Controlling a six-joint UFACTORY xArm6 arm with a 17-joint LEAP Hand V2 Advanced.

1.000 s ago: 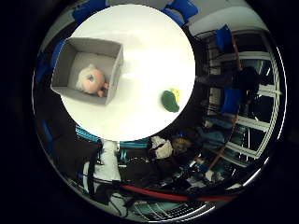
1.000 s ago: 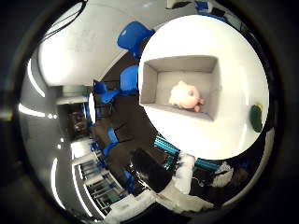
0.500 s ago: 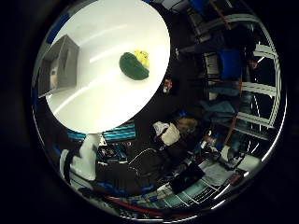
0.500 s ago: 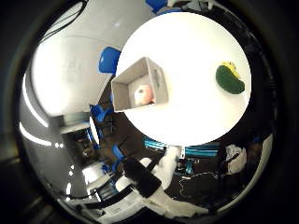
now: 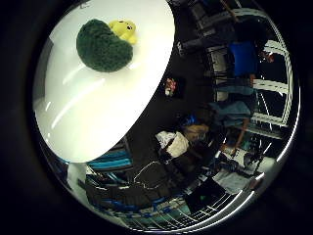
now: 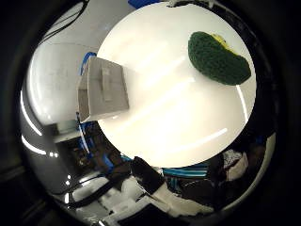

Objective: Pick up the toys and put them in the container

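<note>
Closer now to the green-and-yellow plush toy (image 5: 104, 45), well apart from the grey container (image 6: 103, 89), the hand, fingers' state untellable, should centre over it before closing.

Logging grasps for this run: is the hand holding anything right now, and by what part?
Nothing is held. The green toy lies free on the white table, and the grey box stands apart from it.

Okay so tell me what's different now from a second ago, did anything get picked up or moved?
Nothing has been picked up or moved on the table. The view itself has shifted: the hand has travelled away from the grey container toward the green and yellow toy, which now looks much larger and closer. The pink toy seen inside the container earlier is no longer visible from this angle. The green toy still lies on the white table, apart from the container.
</note>
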